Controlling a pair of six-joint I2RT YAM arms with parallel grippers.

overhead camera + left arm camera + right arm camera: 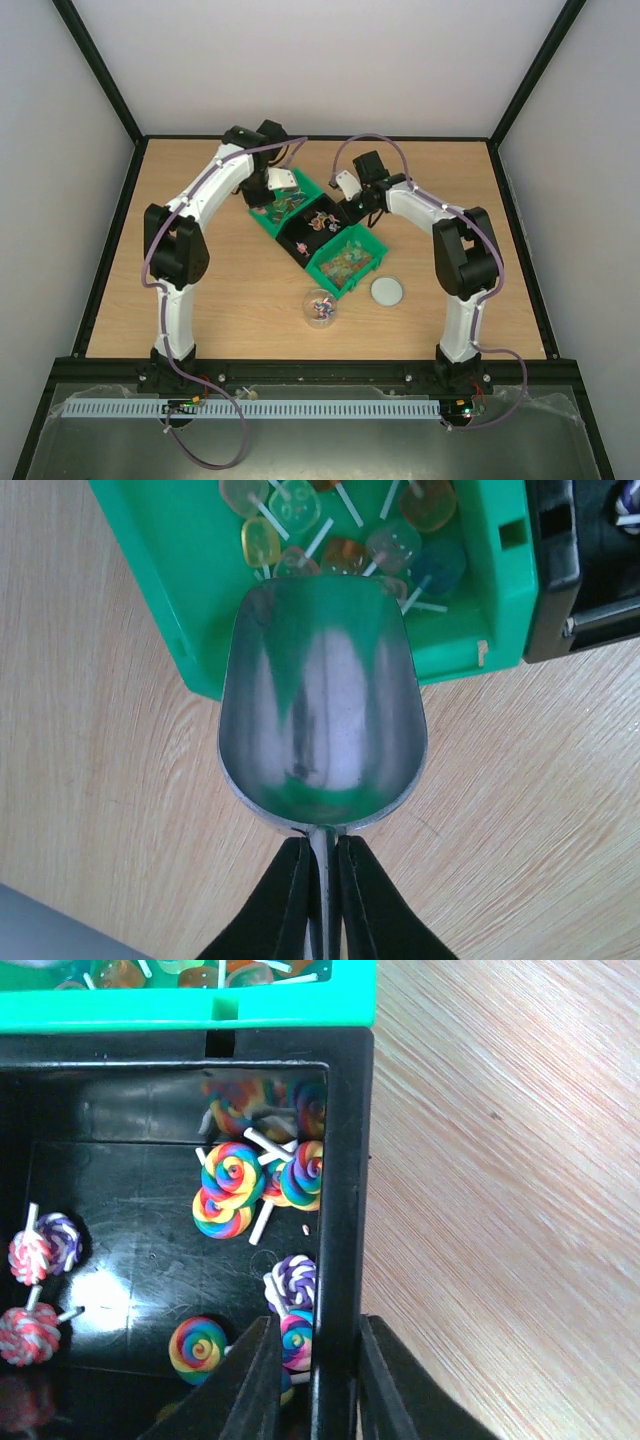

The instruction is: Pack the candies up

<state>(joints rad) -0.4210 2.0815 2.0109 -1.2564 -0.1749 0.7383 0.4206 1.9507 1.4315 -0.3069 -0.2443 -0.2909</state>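
Note:
The candies are small lollipops lying in three joined bins. Translucent yellow, orange and teal candies lie in the far green bin. Rainbow and striped candies lie in the black bin. My left gripper is shut on the handle of the metal scoop. The scoop is empty, with its mouth over the green bin's near wall. My right gripper is closed round the black bin's side wall, one finger inside and one outside. From above, the left gripper and the right gripper flank the bins.
A clear jar holding a few candies stands in front of the bins. The round white-grey lid lies to its right. The near green bin holds more candies. Bare wooden table surrounds them.

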